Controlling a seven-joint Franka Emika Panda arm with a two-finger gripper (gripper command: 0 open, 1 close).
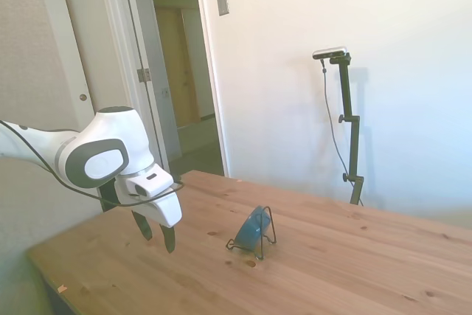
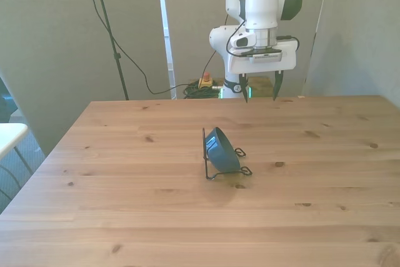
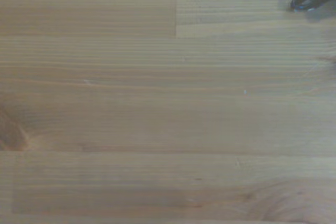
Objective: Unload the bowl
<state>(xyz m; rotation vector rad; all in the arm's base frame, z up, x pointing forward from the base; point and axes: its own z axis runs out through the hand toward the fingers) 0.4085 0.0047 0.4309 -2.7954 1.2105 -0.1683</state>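
The teal-blue bowl (image 2: 222,150) leans on its edge in a thin black wire stand (image 2: 227,168) near the middle of the wooden table (image 2: 125,217). In the side view the bowl (image 1: 252,228) rests tilted against the stand (image 1: 264,241). My gripper (image 2: 259,92) hovers open above the table's far part, behind the bowl and well apart from it, with nothing between its fingers. The side view shows the gripper (image 1: 157,232) to the left of the bowl, fingers pointing down. The wrist view shows bare wood and one dark tip of the stand (image 3: 310,1).
Beyond the table's far edge lies a coil of cables with a red-and-yellow button box (image 2: 204,83) by the arm's base. A white surface (image 2: 9,136) juts in at the front view's left. An open doorway (image 1: 184,71) is behind the arm in the side view.
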